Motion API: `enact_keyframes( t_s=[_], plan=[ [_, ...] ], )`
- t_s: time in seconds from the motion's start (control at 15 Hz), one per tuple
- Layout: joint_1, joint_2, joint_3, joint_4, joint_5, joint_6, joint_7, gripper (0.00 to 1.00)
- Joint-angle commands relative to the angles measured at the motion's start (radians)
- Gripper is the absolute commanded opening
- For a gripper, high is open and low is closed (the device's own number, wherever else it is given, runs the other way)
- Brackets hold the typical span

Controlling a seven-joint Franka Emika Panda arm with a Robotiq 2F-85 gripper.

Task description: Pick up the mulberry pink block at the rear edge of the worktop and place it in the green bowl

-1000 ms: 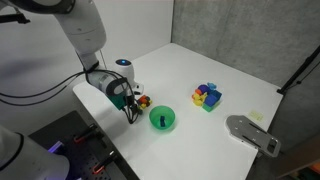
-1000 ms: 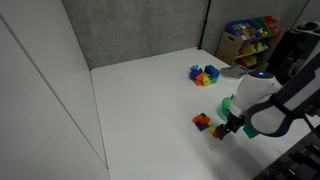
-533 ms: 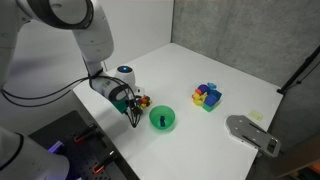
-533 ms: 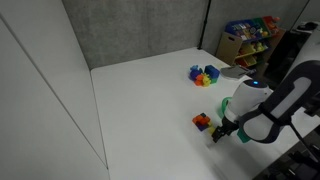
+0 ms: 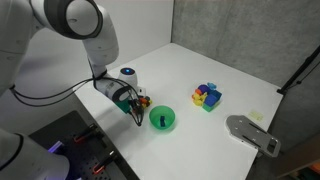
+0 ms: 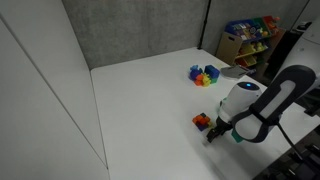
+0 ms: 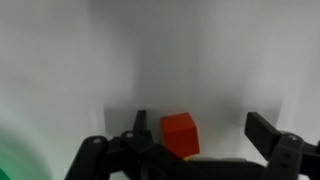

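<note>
My gripper (image 7: 200, 130) is open and low over the white table. In the wrist view a red-orange block (image 7: 180, 135) lies between the fingers, close to the left one. In both exterior views the gripper (image 5: 135, 110) (image 6: 214, 133) hangs at a small cluster of blocks (image 5: 144, 100) (image 6: 203, 121) near the table's edge. The green bowl (image 5: 162, 119) stands just beside that cluster; a green blur of it shows at the wrist view's lower left (image 7: 10, 165). I cannot make out a mulberry pink block.
A second, multicoloured cluster of blocks (image 5: 207, 96) (image 6: 205, 75) lies farther across the table. A grey flat device (image 5: 250, 133) sits off one table corner. A toy shelf (image 6: 250, 40) stands behind the table.
The arm has shifted slightly, bringing the gripper a little lower and closer to the small cluster. The blocks and the bowl have not moved.
</note>
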Motion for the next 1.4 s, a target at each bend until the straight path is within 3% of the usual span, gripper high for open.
enact_keyframes(
  t_s=[0.0,0.13,0.6,1.07,1.33],
  plan=[
    [-0.035,0.009,0.032,0.017,-0.001,0.008,-0.049,0.75],
    [-0.039,0.0,0.036,0.01,-0.002,0.005,-0.06,0.66],
    [-0.049,-0.084,0.027,-0.029,-0.002,-0.027,-0.076,0.08],
    [-0.075,-0.22,0.003,-0.029,0.008,-0.151,-0.079,0.1],
    [-0.086,-0.284,-0.081,-0.018,-0.003,-0.219,-0.071,0.1]
  ],
)
